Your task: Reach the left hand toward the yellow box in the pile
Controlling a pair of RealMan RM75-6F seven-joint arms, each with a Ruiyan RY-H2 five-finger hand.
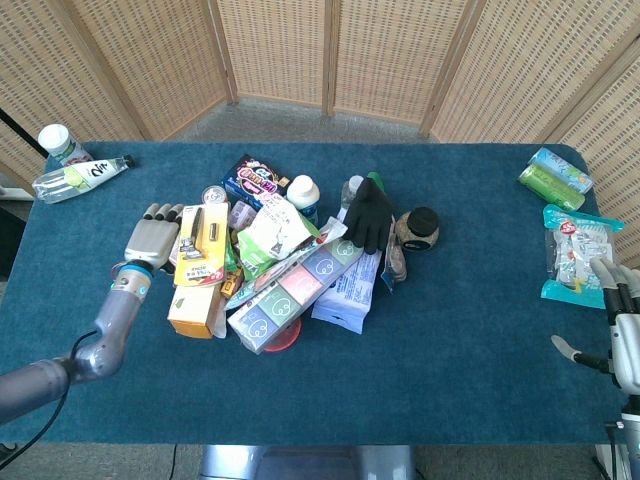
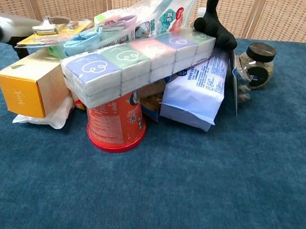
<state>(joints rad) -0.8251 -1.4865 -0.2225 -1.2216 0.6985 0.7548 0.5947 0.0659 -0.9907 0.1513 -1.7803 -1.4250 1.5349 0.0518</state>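
The yellow box [image 1: 193, 308] lies at the pile's near left corner, partly under a flat yellow razor card [image 1: 203, 243]; the chest view shows its orange-yellow end face [image 2: 22, 95]. My left hand [image 1: 153, 235] is stretched out flat with nothing in it, just left of the card and slightly beyond the box. Whether it touches either is unclear. Its wrist [image 2: 9, 26], palm and thumb show at the chest view's left edge. My right hand [image 1: 622, 335] hovers empty with fingers apart at the table's near right corner.
The pile also holds a pastel tissue pack [image 2: 131, 63], a red cup [image 2: 114, 124], a blue-white bag [image 2: 196, 91], a black glove [image 1: 368, 215] and a dark-lidded jar [image 1: 420, 228]. Bottles [image 1: 75, 178] lie far left. Green cans [image 1: 555, 178] and a snack packet [image 1: 575, 250] sit at right.
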